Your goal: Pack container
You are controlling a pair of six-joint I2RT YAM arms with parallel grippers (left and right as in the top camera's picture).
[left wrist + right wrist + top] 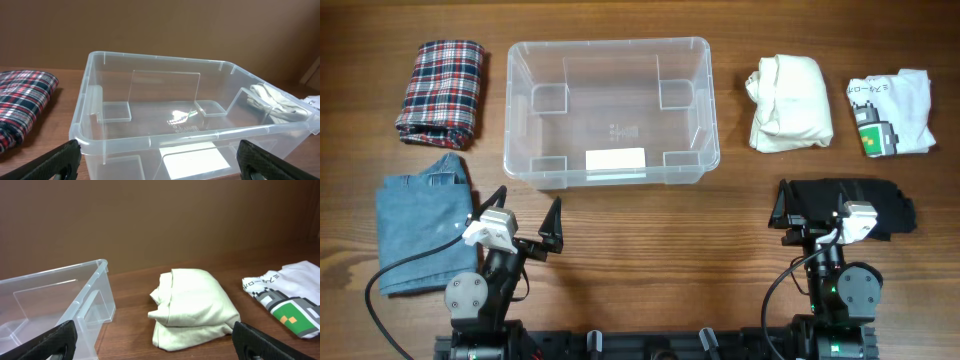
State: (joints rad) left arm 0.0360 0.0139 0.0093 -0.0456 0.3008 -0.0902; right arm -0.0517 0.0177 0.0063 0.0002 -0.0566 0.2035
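Nearest the robot, both pincers stand released, jaws spread wide with nothing between them. The left gripper (528,215) hovers over bare table (650,250); at its 9 o'clock, just beside it, lies a folded denim garment (420,235). The right gripper (152,341) sits above a folded black garment (880,205).

Farther out, at 12 o'clock between the two arms, the container (610,100) stands upright and empty, its white label (616,160) on the near wall. From the left wrist view it fills the space just ahead of the jaws.

Level with the container, a plaid shirt (442,90) lies at its 9 o'clock. A cream garment (790,102) lies at its 3 o'clock, with a white printed tee (892,112) beyond that.

The container looks light and fairly stiff, though its thin clear walls would likely flex and slip under a pinch; the rim is the surest hold, should it need shifting. It probably need not move at all. The clothes are soft and limp and will sag or unfold when lifted, so a pinch through the thick folded middle seems safest.
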